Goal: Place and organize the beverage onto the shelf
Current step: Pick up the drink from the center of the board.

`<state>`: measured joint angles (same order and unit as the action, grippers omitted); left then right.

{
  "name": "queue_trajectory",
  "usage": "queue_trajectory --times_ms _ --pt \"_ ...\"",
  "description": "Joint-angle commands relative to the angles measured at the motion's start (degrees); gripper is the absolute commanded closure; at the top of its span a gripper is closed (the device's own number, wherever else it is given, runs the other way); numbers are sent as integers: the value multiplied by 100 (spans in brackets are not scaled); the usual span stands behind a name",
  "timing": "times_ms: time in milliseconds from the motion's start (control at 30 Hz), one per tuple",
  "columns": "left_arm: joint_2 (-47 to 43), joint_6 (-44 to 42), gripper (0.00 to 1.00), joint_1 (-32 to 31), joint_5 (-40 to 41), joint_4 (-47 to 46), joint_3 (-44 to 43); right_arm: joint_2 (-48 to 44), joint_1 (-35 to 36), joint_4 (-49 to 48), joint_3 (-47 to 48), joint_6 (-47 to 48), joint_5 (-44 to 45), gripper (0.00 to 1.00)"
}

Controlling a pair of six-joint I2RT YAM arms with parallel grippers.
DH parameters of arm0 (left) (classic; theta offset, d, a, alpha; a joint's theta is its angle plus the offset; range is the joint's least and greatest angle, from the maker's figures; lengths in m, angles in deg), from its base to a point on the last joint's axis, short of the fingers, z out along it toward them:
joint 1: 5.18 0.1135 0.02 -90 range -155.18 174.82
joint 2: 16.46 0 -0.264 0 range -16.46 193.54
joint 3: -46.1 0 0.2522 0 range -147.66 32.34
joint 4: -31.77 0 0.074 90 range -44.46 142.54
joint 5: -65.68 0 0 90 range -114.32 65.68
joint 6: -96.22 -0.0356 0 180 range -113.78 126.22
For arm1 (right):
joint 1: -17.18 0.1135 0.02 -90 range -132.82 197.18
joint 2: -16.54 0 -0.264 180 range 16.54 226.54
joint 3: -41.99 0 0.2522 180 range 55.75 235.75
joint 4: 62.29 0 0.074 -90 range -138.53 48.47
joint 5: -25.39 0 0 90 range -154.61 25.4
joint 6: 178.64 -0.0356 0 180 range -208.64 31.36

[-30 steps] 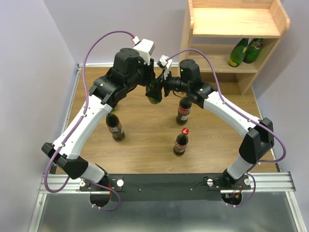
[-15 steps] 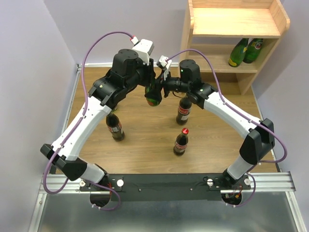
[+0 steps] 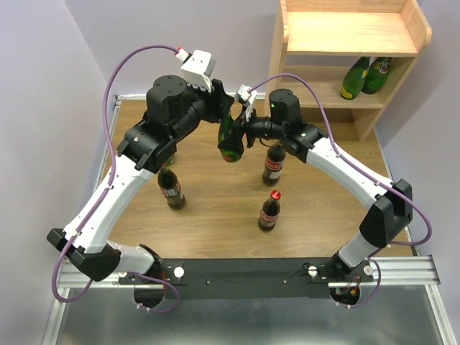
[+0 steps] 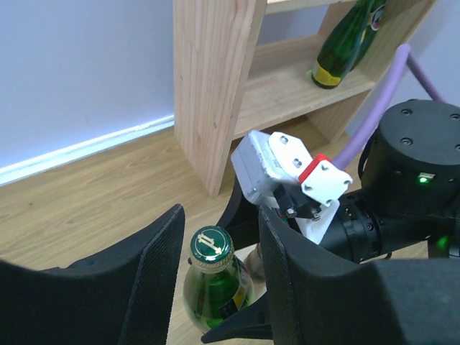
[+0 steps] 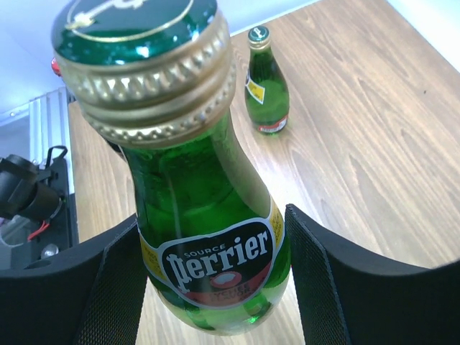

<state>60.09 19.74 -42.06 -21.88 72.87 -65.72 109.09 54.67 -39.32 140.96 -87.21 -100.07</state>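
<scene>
One green bottle hangs tilted above the bench, its body clenched in the right claw. The left claw is released, fingers flanking the gold cap with gaps either side. Two other green bottles sit on the shelf's lower tier.

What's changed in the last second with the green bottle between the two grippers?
The left gripper opened, letting go of the Perrier bottle, and its arm swung leftward; the right gripper alone holds the bottle. The three cola bottles and the two green bottles on the shelf stayed put.
</scene>
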Motion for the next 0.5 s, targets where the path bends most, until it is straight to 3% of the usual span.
queue_trajectory --times_ms 0,367,467 --pt "-97 28 46 -38 -182 -202 59 -352 30 -455 110 -134 -286 99" --pt "-930 -341 34 -38 327 -877 603 -607 -330 -341 268 -134 -338 99" --pt "-1308 -455 25 -38 433 -1211 955 -703 -462 -324 277 -134 -391 99"
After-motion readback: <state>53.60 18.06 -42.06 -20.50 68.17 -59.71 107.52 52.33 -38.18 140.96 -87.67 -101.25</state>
